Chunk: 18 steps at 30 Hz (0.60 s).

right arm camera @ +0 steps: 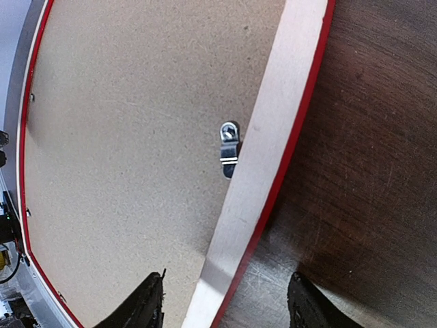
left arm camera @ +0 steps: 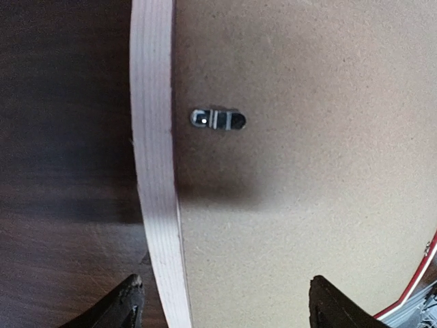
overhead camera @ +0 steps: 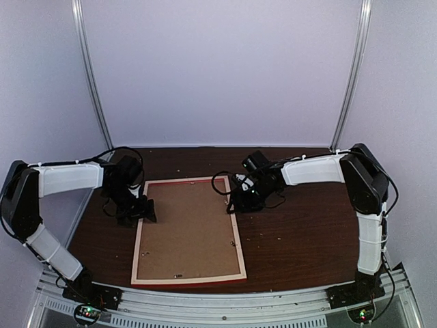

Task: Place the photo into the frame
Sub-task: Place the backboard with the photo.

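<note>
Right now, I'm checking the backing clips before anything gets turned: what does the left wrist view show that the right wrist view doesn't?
Only left wrist: a metal clip lying crosswise to a rail of the frame, wholly on the backing board. Only right wrist: a second clip lying nearly along its rail, with red edging on that rail's outer side. Both: the frame back side up, board in place, dark table, and the left gripper or right gripper open astride a rail. Neither shows the photo.
</note>
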### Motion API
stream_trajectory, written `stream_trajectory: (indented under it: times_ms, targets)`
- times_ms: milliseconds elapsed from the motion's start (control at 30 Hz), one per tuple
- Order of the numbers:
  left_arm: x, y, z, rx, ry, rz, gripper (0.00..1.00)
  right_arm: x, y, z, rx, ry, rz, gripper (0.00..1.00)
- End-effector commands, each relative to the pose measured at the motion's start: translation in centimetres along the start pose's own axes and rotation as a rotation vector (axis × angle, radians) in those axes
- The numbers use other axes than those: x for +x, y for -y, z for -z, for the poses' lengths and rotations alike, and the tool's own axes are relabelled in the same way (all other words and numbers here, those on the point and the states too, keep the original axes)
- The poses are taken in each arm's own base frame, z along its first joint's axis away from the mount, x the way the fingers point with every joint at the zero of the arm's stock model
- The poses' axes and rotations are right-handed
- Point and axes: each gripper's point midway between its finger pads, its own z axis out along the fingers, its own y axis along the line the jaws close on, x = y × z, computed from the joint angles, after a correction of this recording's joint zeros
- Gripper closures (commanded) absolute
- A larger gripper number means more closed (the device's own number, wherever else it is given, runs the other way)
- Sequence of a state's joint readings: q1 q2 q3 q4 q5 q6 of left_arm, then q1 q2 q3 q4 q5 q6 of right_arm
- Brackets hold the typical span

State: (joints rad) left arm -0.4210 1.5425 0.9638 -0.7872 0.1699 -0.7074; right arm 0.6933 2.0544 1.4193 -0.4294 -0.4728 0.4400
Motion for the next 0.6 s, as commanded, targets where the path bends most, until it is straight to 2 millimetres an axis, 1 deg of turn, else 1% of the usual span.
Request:
stream_trajectory:
  times_ms: [0, 167, 333, 400, 567]
  targets:
    - [-1.4, -0.5, -0.3, -0.058, 0.025, -0.074, 0.16, 0.1, 0.5, -0.3, 0.003, -0.010, 0.003, 0.38]
    - [-1.3, -0.6, -1.8, -0.062, -0.004, -0.099, 0.16, 0.4, 0.8, -0.6, 0.013, -0.019, -0.009, 0.39]
    - [-0.9, -0.3, -2.7, -0.027, -0.018, -0.102, 0.16, 0.6, 0.8, -0.5, 0.012, -0.015, -0.031, 0.39]
    - [-0.7, 0.2, -2.9, 0.010, -0.021, -0.108, 0.16, 0.7, 0.8, -0.3, 0.012, -0.009, -0.038, 0.40]
    - [-0.6, 2.6, -3.3, 0.154, -0.013, -0.116, 0.19, 0.8, 1.1, 0.3, 0.031, 0.012, -0.058, 0.42]
